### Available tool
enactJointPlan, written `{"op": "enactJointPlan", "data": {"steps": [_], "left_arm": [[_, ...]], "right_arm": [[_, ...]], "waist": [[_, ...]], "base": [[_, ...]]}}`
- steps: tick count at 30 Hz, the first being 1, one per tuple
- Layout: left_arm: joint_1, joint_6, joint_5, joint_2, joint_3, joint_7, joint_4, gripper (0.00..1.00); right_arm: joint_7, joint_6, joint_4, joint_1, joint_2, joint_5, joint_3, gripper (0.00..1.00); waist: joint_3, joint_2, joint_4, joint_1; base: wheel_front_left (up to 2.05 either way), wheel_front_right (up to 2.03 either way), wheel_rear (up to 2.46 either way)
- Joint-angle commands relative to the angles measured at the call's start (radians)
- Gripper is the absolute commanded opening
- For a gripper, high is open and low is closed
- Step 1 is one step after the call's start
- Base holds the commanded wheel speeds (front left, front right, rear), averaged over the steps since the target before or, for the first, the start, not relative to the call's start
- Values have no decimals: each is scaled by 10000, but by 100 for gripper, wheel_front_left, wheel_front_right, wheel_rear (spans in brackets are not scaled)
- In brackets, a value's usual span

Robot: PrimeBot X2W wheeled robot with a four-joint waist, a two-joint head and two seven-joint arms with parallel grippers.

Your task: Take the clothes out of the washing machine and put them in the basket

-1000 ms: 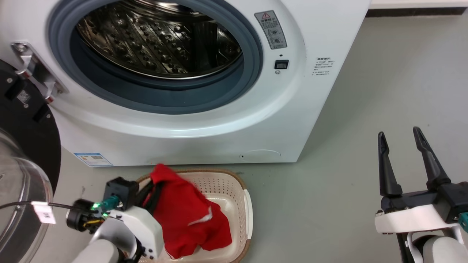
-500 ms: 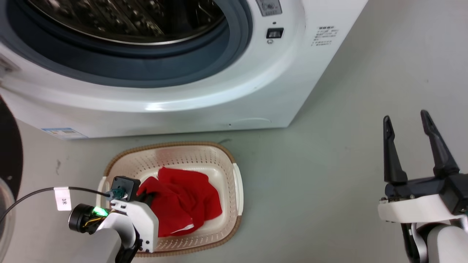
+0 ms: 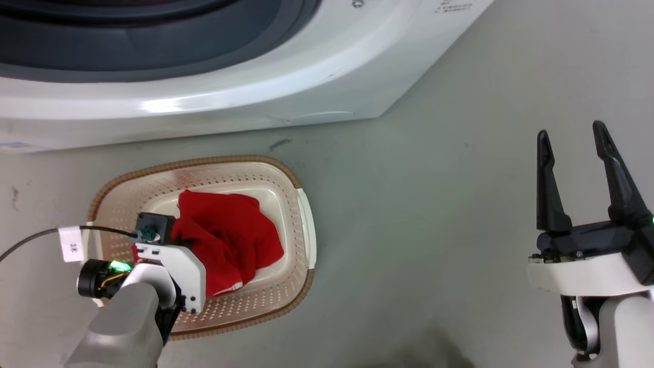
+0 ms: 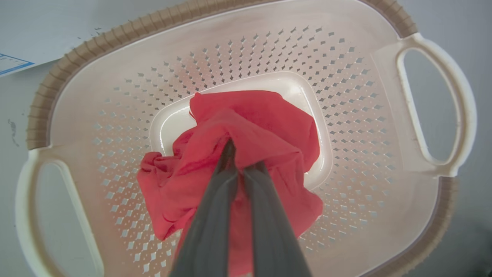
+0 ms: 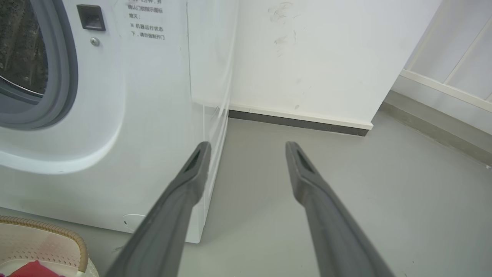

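Observation:
The red clothes (image 4: 269, 123) lie bunched on the floor of the cream basket (image 4: 115, 38), and my left gripper (image 4: 241, 154) is shut on a fold of them. In the head view the clothes (image 3: 230, 235) sit in the basket (image 3: 204, 159) on the floor in front of the washing machine (image 3: 204, 97). My left wrist (image 3: 171, 258) hangs over the basket's left half and the fabric hides the fingers. My right gripper (image 3: 570, 130) stands open and holds nothing, far right of the basket. In the right wrist view that gripper (image 5: 248, 145) points past the washing machine's (image 5: 146, 115) front corner.
Grey floor (image 3: 434, 214) spreads between the basket and my right arm. A black cable with a white tag (image 3: 70, 244) runs from my left wrist. A white wall with a dark skirting (image 5: 300, 121) stands beside the machine.
The head camera has tilted down, so the machine slid up the view. My left gripper lowered the red clothes from hanging over the basket to resting inside it. The right gripper stayed open.

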Motion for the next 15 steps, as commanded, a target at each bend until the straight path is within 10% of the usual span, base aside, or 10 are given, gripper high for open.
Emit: {"op": "enactJointPlan", "data": {"steps": [1, 15], "left_arm": [[-250, -18, -17, -43, 29, -123, 217, 0], [-1306, 181, -333, -148, 331, -662, 1315, 0]], "right_arm": [[-23, -7, -69, -186, 11, 62, 12, 100], [-23, -9, -303, -408, 11, 134, 16, 100]], "waist": [[359, 0, -237, -2], [1468, 0, -444, -2]], "base": [[0, 0, 0], [0, 0, 0]]}}
